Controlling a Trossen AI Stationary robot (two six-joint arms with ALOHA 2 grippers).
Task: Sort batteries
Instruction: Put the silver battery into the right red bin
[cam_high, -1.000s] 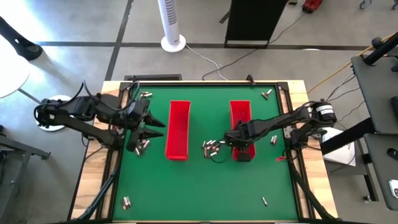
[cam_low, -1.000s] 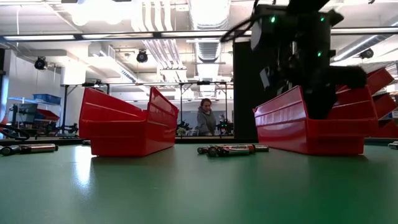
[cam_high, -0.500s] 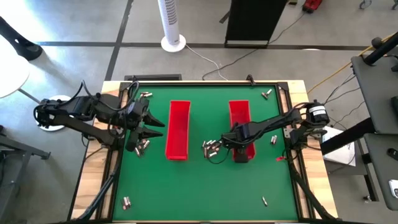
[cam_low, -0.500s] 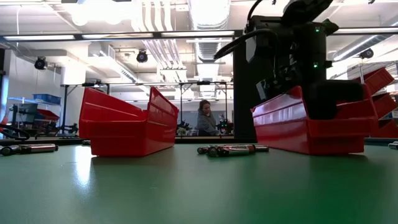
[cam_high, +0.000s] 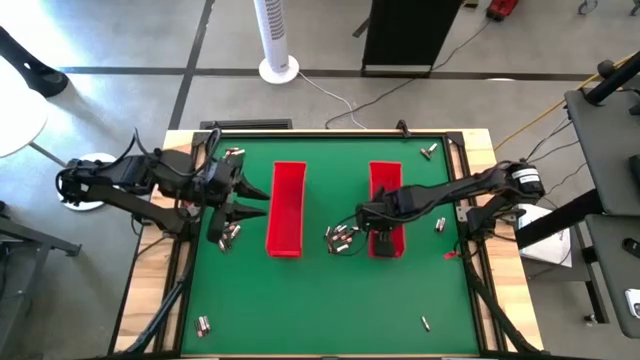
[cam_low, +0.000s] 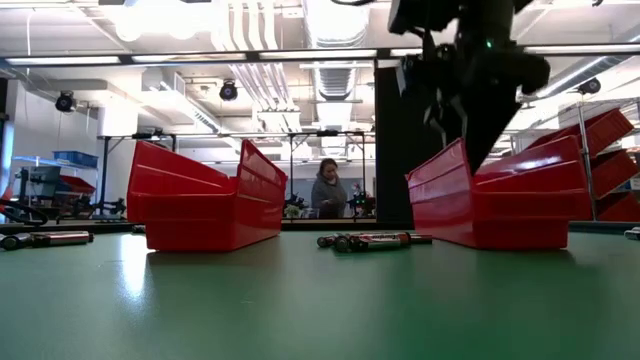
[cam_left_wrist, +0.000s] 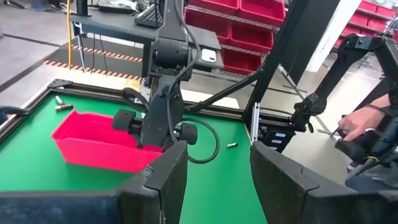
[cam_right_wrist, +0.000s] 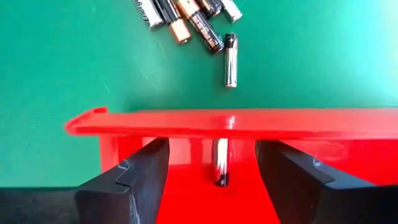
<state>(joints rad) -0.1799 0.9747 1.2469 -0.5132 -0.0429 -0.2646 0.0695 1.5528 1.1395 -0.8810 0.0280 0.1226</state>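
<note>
Overhead and level views of a green-topped table (cam_high: 320, 300) carrying two long red trays. The right gripper (cam_high: 380, 238) hangs over the near end of the right tray (cam_high: 385, 178), its two fingers (cam_right_wrist: 134, 177) standing apart with nothing clamped between them. In the right wrist view a single silvery battery (cam_right_wrist: 220, 163) lies on the tray floor directly between the spread fingers, free of both. Just outside the tray wall, on the green surface, lies a small cluster of batteries (cam_high: 341, 236), placed between the two trays toward their near ends; the same cluster appears in the low view (cam_low: 372, 240) and, close up, in the right wrist view (cam_right_wrist: 186, 15).

The left gripper (cam_high: 236, 208) waits beside the left tray (cam_high: 286, 208), near the table's left edge, its fingers (cam_left_wrist: 165, 180) apart and empty. A second group of batteries (cam_high: 228, 235) lies on the table just beside it. Further batteries rest apart from the rest: near the far left corner (cam_high: 234, 152), near the far right corner (cam_high: 429, 150), close to the right edge (cam_high: 440, 224), at the near left corner (cam_high: 203, 324) and toward the near right corner (cam_high: 425, 323).

A person (cam_low: 326, 190) shows in the room beyond the table in the low view.
</note>
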